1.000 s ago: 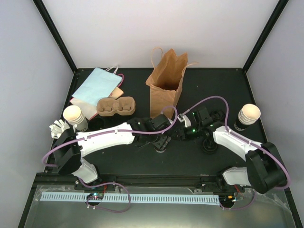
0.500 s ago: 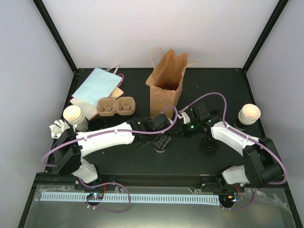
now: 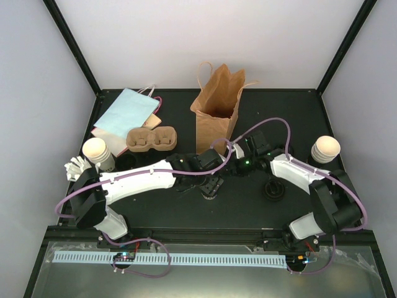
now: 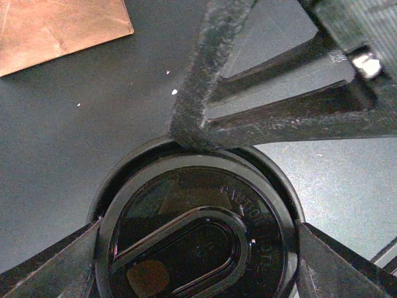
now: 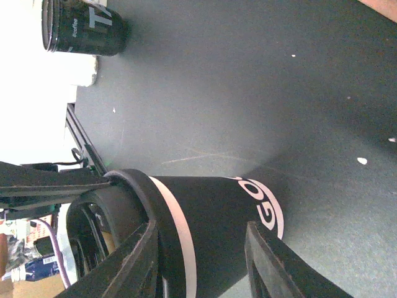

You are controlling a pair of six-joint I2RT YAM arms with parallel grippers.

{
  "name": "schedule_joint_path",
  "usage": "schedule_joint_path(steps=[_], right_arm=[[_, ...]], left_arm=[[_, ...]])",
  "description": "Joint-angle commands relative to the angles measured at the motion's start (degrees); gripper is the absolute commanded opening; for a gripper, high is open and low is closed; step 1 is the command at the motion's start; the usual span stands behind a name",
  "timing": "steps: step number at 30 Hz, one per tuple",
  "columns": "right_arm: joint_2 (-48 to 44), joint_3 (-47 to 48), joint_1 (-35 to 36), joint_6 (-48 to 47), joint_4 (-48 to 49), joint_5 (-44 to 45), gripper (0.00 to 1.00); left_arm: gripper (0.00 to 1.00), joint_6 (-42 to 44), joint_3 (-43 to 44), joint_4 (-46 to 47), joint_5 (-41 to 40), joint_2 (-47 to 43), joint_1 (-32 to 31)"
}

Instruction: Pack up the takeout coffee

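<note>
Tall brown paper bag (image 3: 217, 115) upright at far centre, mouth open.
Right arm has shifted slightly left over last second; second lidded black cup (image 3: 273, 188) still in view right of centre.
Right gripper (image 5: 201, 226): jaws part-way apart, tips at side of small black paper cup with round black plastic lid (image 4: 192, 242). Pinching or not, cannot tell.
Left gripper (image 3: 211, 185): clasps that cup from above, just near of bag.
Judgement: both arms on one cup, so lid check or handover; bagging not yet done.
</note>
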Motion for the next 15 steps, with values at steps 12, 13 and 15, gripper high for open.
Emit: schedule_joint_path(steps=[12, 13, 15], right_arm=[[6.00, 0.30, 3.37, -0.14, 4.53, 1.93, 0.41], [6.10, -0.05, 3.48, -0.20, 4.86, 1.85, 0.41], [6.38, -0.80, 3.66, -0.15, 5.49, 1.60, 0.41]], left_arm=[[0.80, 1.09, -3.33, -0.74, 8.53, 5.25, -0.84], [0.80, 1.08, -3.33, -0.79, 8.53, 5.32, -0.86], [0.80, 1.10, -3.33, -0.75, 8.47, 5.49, -0.89]])
